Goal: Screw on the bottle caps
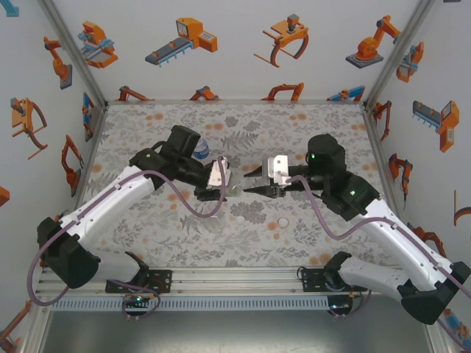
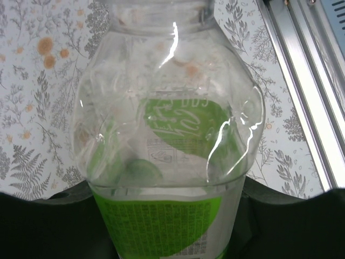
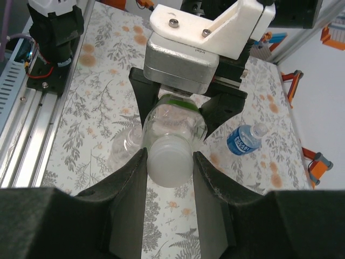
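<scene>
White round screw cap (image 3: 168,162), pinched by the right gripper (image 3: 169,168), meets the green-labelled clear plastic bottle (image 2: 167,135) clamped in the left gripper (image 3: 178,110): tightening probably unfinished.

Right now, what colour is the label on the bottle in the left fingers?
The bottle's label is bright green, clearest in the left wrist view.

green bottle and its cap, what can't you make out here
- Left wrist view: the green bottle has its neck cut off by the top edge.
- Right wrist view: how far the cap is threaded, hidden inside the cap between the right fingers.
- Top external view: cap too small to pick out.
- Right wrist view: clear bottle partly behind the right fingers.
</scene>
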{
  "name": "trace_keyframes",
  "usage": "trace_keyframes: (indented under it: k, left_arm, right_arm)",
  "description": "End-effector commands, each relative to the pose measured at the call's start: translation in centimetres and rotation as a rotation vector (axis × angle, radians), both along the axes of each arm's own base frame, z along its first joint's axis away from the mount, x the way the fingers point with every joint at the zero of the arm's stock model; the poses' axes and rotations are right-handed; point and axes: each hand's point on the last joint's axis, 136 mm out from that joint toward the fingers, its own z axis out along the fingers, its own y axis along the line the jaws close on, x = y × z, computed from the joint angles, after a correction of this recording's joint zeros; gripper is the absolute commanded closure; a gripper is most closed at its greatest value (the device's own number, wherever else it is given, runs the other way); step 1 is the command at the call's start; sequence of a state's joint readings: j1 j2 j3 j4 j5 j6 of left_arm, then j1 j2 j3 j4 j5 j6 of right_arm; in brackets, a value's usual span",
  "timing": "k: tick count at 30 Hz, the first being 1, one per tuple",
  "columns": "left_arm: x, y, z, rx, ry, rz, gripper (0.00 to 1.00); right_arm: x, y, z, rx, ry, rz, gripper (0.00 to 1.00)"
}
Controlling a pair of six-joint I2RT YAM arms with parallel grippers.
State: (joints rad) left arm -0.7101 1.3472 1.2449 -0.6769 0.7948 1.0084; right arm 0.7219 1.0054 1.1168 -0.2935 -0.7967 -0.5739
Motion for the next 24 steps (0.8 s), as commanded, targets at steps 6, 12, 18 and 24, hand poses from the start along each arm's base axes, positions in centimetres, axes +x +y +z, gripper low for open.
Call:
trace_keyframes:
  k: [6,12,18,24]
  left_arm:
    - [-0.9,-1.1,3.1,-0.129,-0.032,-0.057,1.00]
    - [1.6,-1.6,2.7,-0.124,-0.066,0.069,1.00]
    - [4.3,-1.8,2.0,-0.099,-0.088,0.195,1.00]
    - [6.1,-2.0,1.2,-0.061,-0.101,0.271,1.00]
  right_arm:
    - [2.7,0.9,-1.1,0.005,0.180,-0.139,1.00]
    - [8.5,0.6,-1.9,0.162,0.619,-0.496,1.00]
    - [13.5,-2.2,-6.6,0.314,1.222,-0.976,1.00]
    - [13.7,-2.0,-9.6,0.394,1.600,-1.094,1.00]
